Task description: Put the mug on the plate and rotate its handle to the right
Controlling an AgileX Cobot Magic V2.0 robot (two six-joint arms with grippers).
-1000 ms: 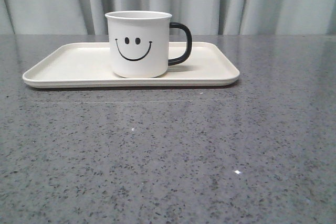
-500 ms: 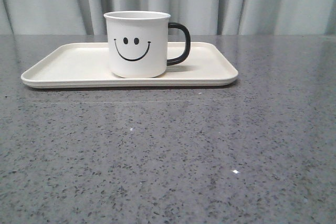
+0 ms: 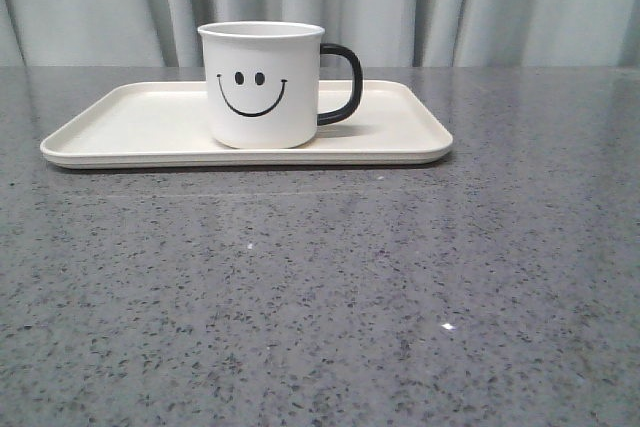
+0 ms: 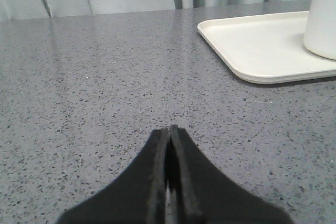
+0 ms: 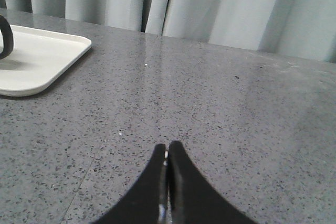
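Nearest, front view: bare stretch of grey speckled counter (image 3: 320,297), a few bright glints on it. Neither arm shows in this view.

Left wrist view: left claw (image 4: 169,129) clenched, the two black fingers pressed together with only a thin seam between them, holding nothing. It sits low over the counter (image 4: 105,77), well apart from the plate (image 4: 252,51), whose near corner lies ahead and to one side. The mug (image 4: 323,19) shows only as a white wall cut off by the picture edge.

Right wrist view: right claw (image 5: 168,148) likewise clenched on nothing, fingers meeting at the tips. Counter (image 5: 210,103) ahead of it; a rounded corner of the plate (image 5: 47,56) off to the side, well apart. A sliver of the black handle (image 5: 5,38) shows at the picture edge.

Farther, front view: plate (image 3: 130,127) lies flat on the counter, long side across the view. Its floor holds one thing, the mug (image 3: 262,84), upright, set a little right of the plate's middle. Smiley face turned toward the camera. Handle (image 3: 342,84) points right. Mug interior not visible from this angle; cannot tell if anything is in it.

Beyond: pale grey curtain (image 3: 450,7) in vertical folds behind the counter's far edge.
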